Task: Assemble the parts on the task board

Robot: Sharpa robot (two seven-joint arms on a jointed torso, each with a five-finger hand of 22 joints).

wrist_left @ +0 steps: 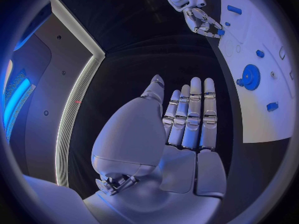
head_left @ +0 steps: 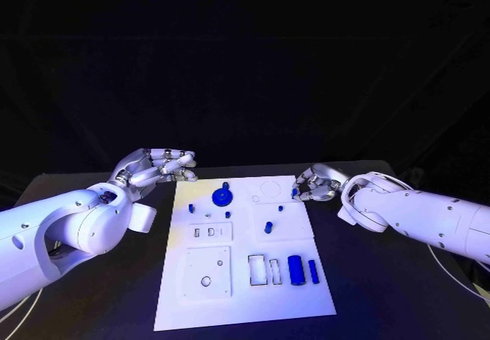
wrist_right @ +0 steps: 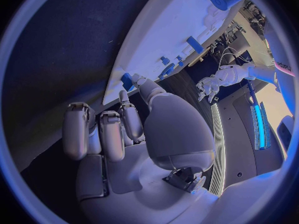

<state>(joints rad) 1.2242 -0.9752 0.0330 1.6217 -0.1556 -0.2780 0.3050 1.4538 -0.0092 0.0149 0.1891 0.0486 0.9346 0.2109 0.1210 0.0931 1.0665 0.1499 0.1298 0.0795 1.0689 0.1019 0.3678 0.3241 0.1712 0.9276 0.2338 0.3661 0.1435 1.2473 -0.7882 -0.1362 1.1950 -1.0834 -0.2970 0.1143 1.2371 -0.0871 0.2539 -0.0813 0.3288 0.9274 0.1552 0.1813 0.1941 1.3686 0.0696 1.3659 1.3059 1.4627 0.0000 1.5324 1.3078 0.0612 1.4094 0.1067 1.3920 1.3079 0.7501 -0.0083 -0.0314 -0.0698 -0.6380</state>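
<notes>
Our right hand (head_left: 312, 185) pinches a blue part (head_left: 295, 191) at the board (head_left: 245, 297) edge; our left hand (head_left: 155, 168) hovers spread, holding nothing.

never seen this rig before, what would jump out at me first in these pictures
The white task board lies in the middle of the black table, dotted with small blue parts, the blue gear near its far end standing out most. The right hand is at the board's far right edge, its fingertips on a small blue part. The left hand hovers off the far left corner, holding nothing.
</notes>
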